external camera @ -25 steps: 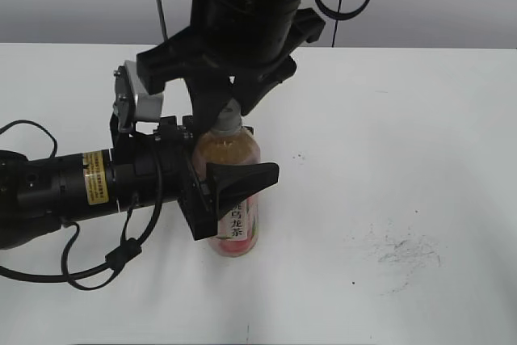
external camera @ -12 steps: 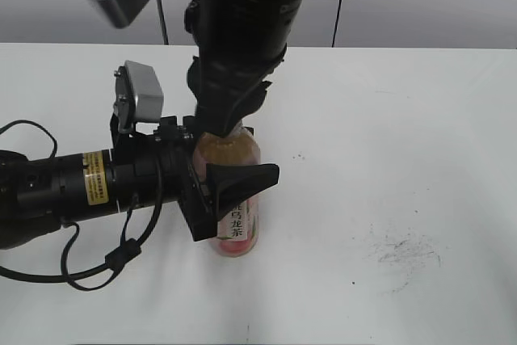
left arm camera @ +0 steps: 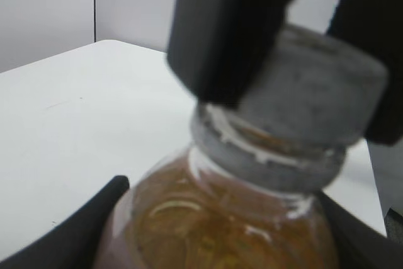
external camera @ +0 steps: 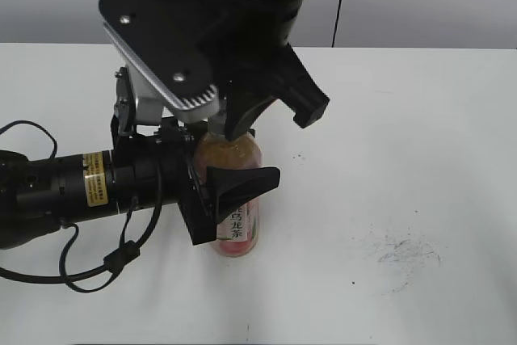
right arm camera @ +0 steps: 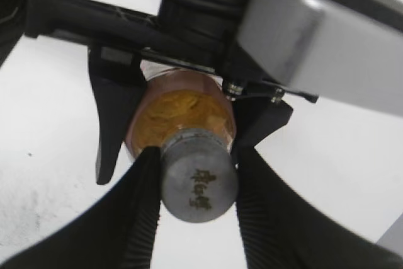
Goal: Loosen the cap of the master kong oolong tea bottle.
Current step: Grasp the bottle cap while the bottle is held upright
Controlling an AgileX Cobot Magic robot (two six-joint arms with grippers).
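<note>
The tea bottle (external camera: 234, 199) stood upright on the white table (external camera: 404, 159), a little left of the middle, and both arms were arranged around it for one purpose: one to hold, one to turn.

The left gripper (external camera: 230, 195) reached in sideways, level with the table, and its fingers sat on either side of the bottle's body at about label height. In the left wrist view the two dark fingertips (left arm camera: 75, 231) pressed against the shoulders of the bottle, so that gripper was clamped on the body, most likely to stop the bottle spinning or tipping while the top was worked.

The right gripper (right arm camera: 198, 200) came down from above, which suits a twist about the bottle's upright axis. Its two ribbed fingers (right arm camera: 141, 218) were pinched on opposite sides of the cap (right arm camera: 200, 184), touching it on both flanks (the dark mark on top of the cap showed plainly between them). From the side the cap (left arm camera: 308, 86) sat gripped between the same dark pads, with the collar ring below it on the neck.

Whether the cap had already begun to loosen could not be read from these views; it appeared seated on the neck.
</note>
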